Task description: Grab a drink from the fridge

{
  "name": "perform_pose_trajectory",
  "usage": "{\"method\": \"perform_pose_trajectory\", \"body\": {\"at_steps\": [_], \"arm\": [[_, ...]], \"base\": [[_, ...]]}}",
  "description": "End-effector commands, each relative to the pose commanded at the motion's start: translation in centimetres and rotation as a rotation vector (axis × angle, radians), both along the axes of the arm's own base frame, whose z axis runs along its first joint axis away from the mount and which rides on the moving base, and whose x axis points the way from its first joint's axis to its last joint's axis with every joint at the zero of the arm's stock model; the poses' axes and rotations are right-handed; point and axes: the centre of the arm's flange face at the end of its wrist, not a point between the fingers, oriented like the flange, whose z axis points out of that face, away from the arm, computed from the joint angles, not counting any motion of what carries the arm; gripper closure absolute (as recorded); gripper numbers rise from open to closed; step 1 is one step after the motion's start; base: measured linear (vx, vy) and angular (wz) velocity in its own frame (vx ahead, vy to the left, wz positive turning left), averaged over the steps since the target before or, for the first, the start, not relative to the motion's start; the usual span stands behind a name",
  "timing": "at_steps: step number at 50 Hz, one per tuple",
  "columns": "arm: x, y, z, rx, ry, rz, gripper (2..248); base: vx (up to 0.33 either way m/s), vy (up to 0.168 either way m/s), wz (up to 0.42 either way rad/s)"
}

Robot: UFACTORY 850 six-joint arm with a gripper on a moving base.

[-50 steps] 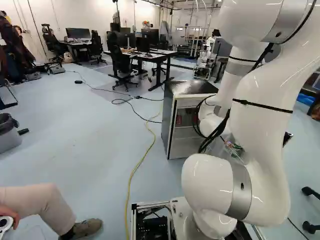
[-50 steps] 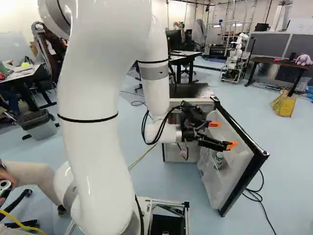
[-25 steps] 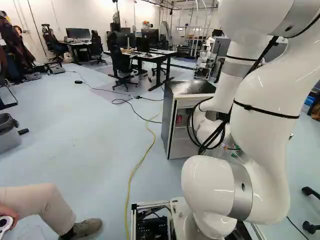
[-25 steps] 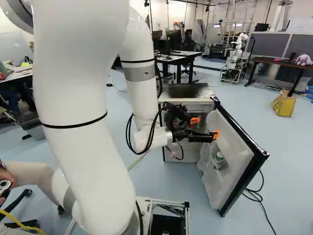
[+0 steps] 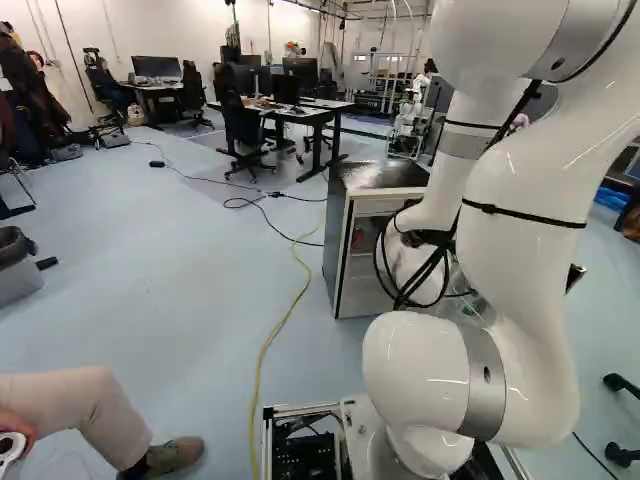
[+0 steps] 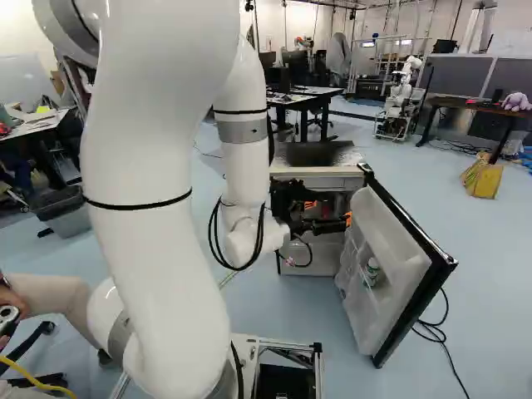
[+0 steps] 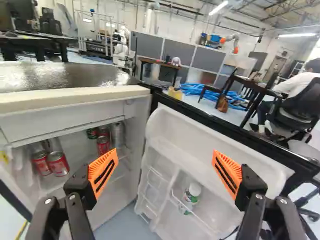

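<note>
The claw [image 7: 165, 152], spread and empty, should go slowly past the door [image 6: 397, 262] (it can catch) and squarely embrace 1 red can [image 7: 59, 164] inside the fridge [image 6: 322, 259], near the right base view's centre.

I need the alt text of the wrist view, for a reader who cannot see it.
Open end effector with orange pads, holding nothing, before an open fridge. Red drink cans stand inside, and a green-and-white bottle stands in its door. Beyond are grey partitions.
</note>
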Motion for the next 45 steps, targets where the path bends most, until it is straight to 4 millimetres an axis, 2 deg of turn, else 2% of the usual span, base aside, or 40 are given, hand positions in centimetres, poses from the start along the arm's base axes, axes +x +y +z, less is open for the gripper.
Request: {"method": "perform_pose_trajectory", "body": {"at_steps": [34,45], "arm": [[1.9,2.4,-3.9,0.095,0.108,0.339,3],[2.5,2.1,-5.2,0.118,0.136,0.365,3]], "base": [[0.000,0.000,0.000],[0.000,0.000,0.000]]}}
